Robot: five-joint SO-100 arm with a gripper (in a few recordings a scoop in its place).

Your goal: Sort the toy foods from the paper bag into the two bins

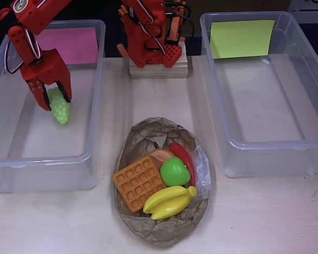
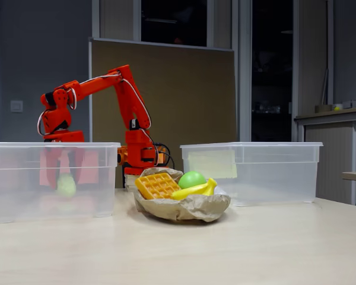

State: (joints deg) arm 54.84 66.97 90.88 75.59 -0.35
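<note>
My red gripper (image 1: 54, 101) reaches down inside the left clear bin (image 1: 42, 159), the one with the pink label (image 1: 74, 43). It is shut on the pale green grapes (image 1: 61, 112). In the fixed view the grapes (image 2: 66, 185) hang above the floor of that bin (image 2: 24, 178), between the fingers of the gripper (image 2: 64, 175). The brown paper bag (image 1: 164, 233) lies at the table's middle front and holds an orange waffle (image 1: 139, 181), a green apple (image 1: 175, 171), yellow bananas (image 1: 169, 202), a red chili (image 1: 183, 156) and an orange croissant (image 1: 160, 155). The right bin (image 1: 265, 145) carries a yellow-green label (image 1: 241, 38) and holds no toys.
The arm's base stands on a wooden block (image 1: 159, 67) between the two bins at the back. Bare table runs along the front edge (image 1: 265, 222) on both sides of the bag.
</note>
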